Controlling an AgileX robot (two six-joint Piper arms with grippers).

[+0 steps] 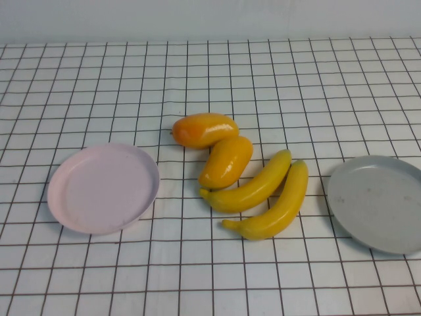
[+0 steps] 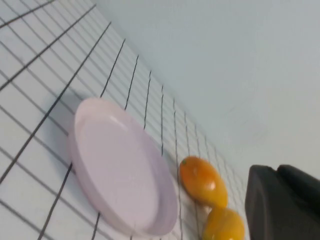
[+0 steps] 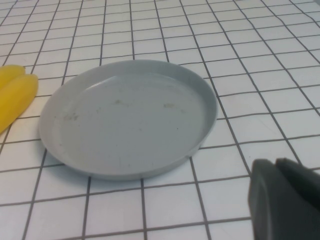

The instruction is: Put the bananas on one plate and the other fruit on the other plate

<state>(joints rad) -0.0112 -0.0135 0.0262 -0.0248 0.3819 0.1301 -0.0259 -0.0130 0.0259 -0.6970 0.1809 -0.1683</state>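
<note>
Clearly the bananas (image 1: 266,194) lie nearer the grey plate (image 1: 381,204) and right gripper (image 3: 285,200), the left gripper (image 2: 280,202) by the pink plate (image 1: 102,187); neither claw's opening can be told.

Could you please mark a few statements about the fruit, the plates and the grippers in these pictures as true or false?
1. Both bananas lie on the cloth between the plates. True.
2. The grey plate holds a banana. False: it holds nothing.
3. The two mango-like fruits touch each other. True.
4. The pink plate sits on the robot's right. False: it is on the left.
5. The left gripper holds a fruit. False: only its dark edge shows, as with the right gripper; neither appears over the table in the high view.
</note>
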